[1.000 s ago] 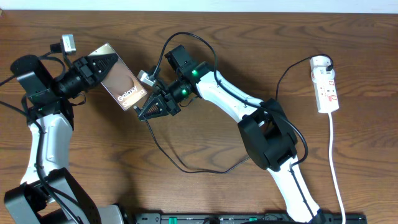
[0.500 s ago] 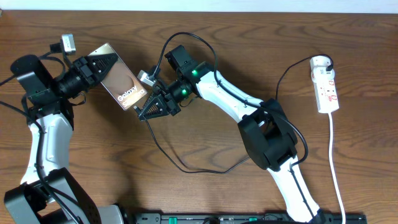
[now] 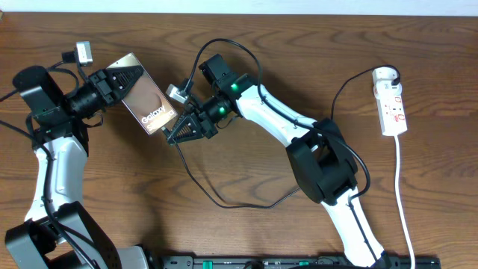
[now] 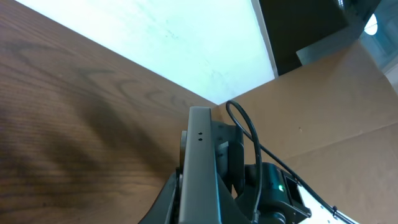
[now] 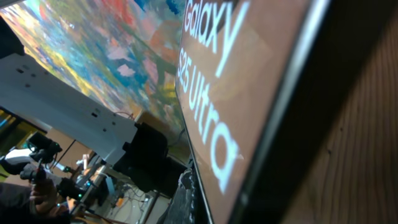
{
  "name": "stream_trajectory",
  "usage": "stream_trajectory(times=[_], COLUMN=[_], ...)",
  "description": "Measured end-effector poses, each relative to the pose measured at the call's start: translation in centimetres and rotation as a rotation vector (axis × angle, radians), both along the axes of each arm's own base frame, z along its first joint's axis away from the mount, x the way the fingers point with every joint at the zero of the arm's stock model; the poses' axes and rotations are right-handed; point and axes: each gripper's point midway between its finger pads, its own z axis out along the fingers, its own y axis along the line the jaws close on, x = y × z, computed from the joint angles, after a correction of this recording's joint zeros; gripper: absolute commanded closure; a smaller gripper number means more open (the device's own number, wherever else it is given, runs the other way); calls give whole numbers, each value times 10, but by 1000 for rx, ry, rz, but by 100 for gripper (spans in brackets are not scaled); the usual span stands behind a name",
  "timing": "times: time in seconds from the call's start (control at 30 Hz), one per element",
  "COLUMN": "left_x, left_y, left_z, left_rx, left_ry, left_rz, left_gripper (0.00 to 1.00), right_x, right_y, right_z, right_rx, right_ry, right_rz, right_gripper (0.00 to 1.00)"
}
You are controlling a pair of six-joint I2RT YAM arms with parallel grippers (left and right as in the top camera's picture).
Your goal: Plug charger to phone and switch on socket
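The phone [image 3: 147, 102], brown-bronze with white "Galaxy" lettering, is held off the table at the upper left. My left gripper [image 3: 125, 78] is shut on its upper end. In the left wrist view the phone's grey edge [image 4: 200, 163] stands between the jaws [image 4: 199, 208]. My right gripper [image 3: 173, 135] is shut at the phone's lower right end, and the charger cable [image 3: 231, 206] trails down from it. The right wrist view shows the phone's lettered face [image 5: 217, 93]; the plug tip is hidden. The white socket [image 3: 391, 102] lies at the far right.
The charger cable loops across the table's middle and runs up to the rounded end of the socket. The socket's white cord [image 3: 402, 194] runs toward the front edge. A black bar [image 3: 299, 261] lies along the front. The right arm [image 3: 321, 161] spans the middle.
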Motion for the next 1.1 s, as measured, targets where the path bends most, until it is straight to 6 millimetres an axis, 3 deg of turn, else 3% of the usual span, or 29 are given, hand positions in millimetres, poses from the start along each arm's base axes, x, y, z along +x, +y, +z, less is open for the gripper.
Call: stream_trajectory(times=[1.1], left_x=[-3], left_y=[-3], left_z=[2], left_rx=[21], left_ry=[-39], left_rz=[-28], left_gripper=[92], right_x=[2], right_y=[-1], right_z=[-1], right_rx=[-5], right_ry=[2], right_rz=[-6], right_gripper=[99])
